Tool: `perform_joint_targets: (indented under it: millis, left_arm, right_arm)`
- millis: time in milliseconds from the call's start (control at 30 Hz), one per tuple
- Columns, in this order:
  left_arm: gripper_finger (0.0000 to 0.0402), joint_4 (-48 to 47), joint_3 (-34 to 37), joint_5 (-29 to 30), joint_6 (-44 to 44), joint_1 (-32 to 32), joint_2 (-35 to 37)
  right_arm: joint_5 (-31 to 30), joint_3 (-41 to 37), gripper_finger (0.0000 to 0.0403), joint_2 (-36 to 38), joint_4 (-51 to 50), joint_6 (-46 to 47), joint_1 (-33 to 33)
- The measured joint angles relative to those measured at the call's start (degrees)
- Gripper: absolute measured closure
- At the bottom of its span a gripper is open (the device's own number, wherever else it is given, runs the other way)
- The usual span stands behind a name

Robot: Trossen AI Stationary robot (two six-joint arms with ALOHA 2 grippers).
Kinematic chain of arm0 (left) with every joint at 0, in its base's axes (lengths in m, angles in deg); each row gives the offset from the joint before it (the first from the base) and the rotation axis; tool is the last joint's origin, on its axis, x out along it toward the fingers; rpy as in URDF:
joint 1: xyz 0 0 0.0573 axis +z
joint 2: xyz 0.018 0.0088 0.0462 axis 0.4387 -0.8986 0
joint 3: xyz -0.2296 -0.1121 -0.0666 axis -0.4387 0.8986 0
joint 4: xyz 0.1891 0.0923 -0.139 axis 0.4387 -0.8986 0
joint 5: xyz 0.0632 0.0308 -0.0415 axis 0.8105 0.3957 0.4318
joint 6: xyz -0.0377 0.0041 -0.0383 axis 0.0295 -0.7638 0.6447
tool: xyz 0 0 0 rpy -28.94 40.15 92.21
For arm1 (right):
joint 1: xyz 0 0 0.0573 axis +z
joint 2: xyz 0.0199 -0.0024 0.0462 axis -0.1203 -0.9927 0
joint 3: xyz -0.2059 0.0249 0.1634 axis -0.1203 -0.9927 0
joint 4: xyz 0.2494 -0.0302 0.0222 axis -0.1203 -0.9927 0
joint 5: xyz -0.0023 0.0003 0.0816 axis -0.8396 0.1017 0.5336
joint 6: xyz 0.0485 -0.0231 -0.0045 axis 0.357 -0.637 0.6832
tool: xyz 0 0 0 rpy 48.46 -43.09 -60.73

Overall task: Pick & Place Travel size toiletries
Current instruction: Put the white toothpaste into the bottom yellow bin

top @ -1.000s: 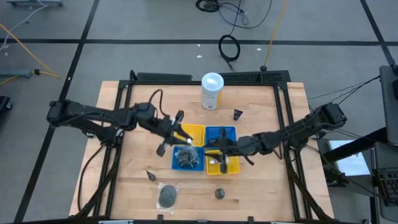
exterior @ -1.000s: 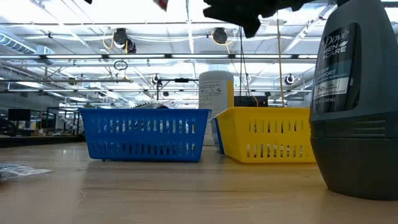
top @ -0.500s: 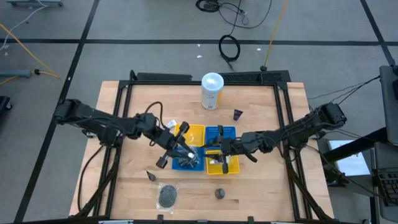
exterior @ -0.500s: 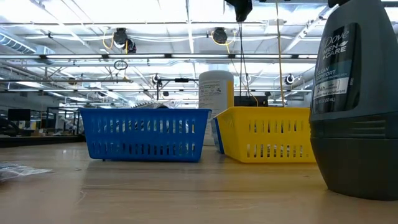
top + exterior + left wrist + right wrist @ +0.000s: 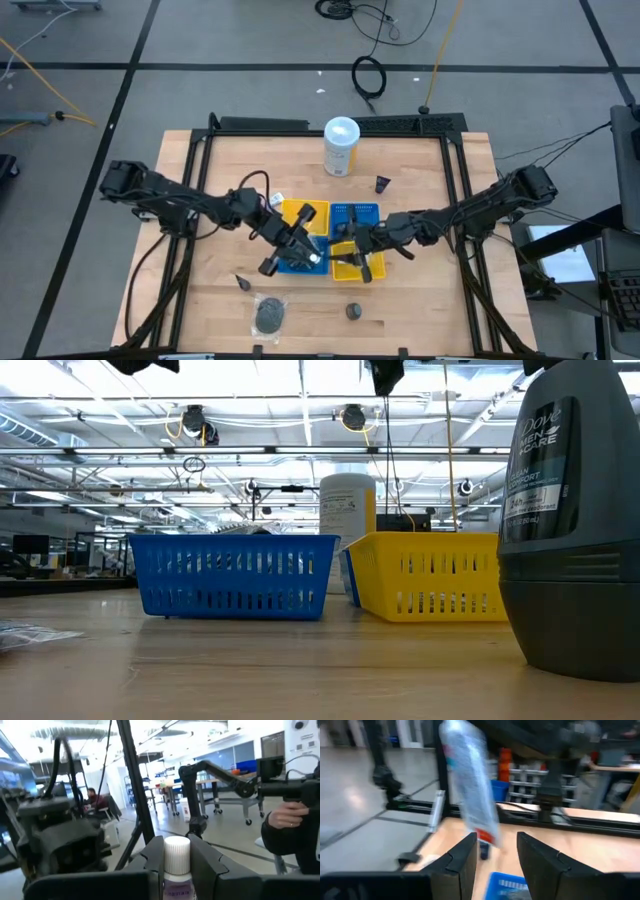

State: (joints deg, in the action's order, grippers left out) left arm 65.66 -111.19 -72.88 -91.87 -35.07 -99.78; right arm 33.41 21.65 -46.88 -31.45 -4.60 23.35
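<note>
Left gripper (image 5: 177, 857) clamped on a small white-capped tube (image 5: 177, 862), cap poking up between the two dark fingers (image 5: 152, 857); seen from above, poised over the blue tray (image 5: 296, 262) at the near left of the tray cluster. Right gripper (image 5: 492, 852) part open and empty, facing a clear-wrapped white tube (image 5: 470, 785) with a red mark — tube leaning, all of its length beyond the fingers; positioned over the near yellow tray (image 5: 350, 268), close beside the left gripper. Farther out on the wooden table (image 5: 220, 300): a dark mesh puff (image 5: 269, 315) near the front edge (flat, untouched); a tall white canister (image 5: 341, 146) at the back. Beyond the table, a person's hand (image 5: 287, 815).
</note>
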Motion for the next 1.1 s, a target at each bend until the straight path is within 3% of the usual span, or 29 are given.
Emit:
perform_joint_targets:
  millis: [200, 367, 667, 867, 1100]
  left_arm:
    - [0.0358, 0.0, 0.0, -0.1, -0.7, 0.0, 0.0]
    - [0.0338, -0.1, 0.0, -0.1, -0.8, 0.0, -0.1]
    - [0.0358, -0.5, 0.0, -0.1, -1.5, 0.0, -0.1]
    - [0.0334, -0.7, 0.0, -0.1, -1.6, 0.0, -0.1]
    - [0.0358, -1.1, 0.0, -0.3, -1.6, 0.0, 0.0]
  right_arm:
    - [1.4, 0.0, 0.0271, -1.1, 2.0, 0.0, -0.4]
    - [1.8, 0.0, 0.0271, -3.2, 4.3, 1.3, -1.5]
    - [7.9, 0.0, 0.0271, -4.6, 7.5, 1.5, -2.8]
    - [9.0, 0.0, 0.0271, -7.1, 10.8, 1.5, -3.2]
    - [10.6, 0.0, 0.0301, -9.1, 14.5, 1.5, -3.9]
